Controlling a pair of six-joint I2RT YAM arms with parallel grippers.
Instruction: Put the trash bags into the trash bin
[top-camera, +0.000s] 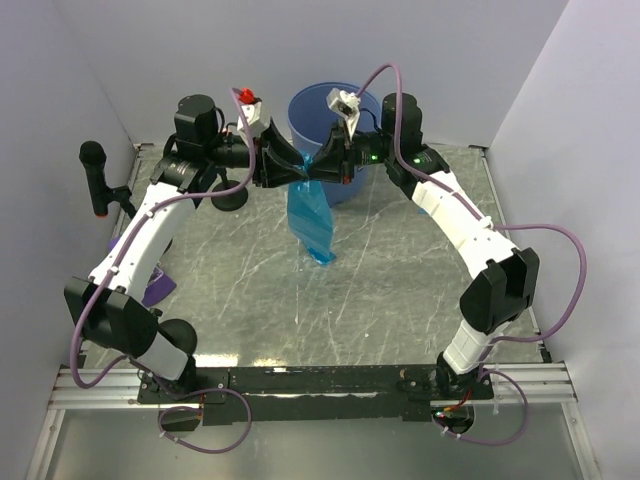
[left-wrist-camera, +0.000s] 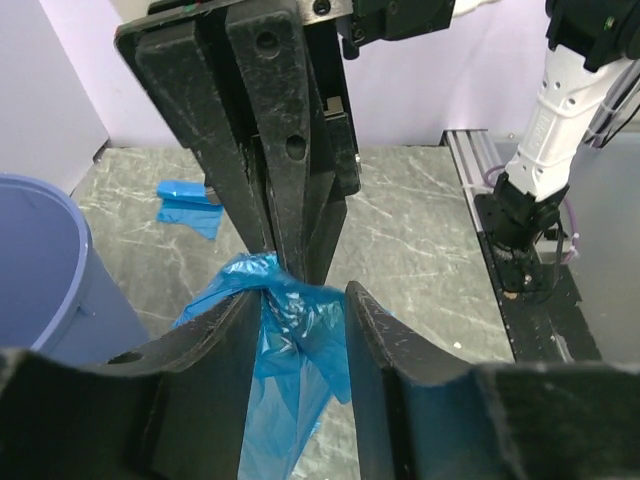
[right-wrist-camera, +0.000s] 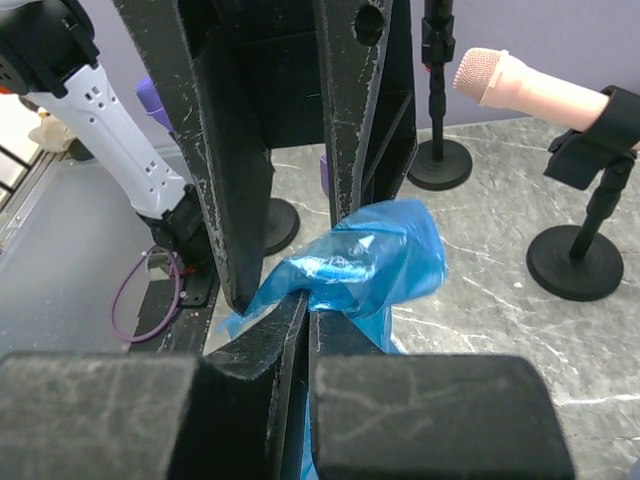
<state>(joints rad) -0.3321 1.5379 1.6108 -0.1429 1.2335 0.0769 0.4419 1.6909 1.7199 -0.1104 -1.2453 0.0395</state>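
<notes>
Top external view: right jaws clenched the top of the bag, left jaws stood parted astride it; it hung over the table at 6 o'clock of the bin.

The trash bag is thin, shiny, crinkly, see-through blue plastic. At 12 o'clock, the trash bin is hard, smooth blue plastic, and the table looks like grey stone.

Two trash bags, one trash bin, two end effectors, three microphone stands
</notes>
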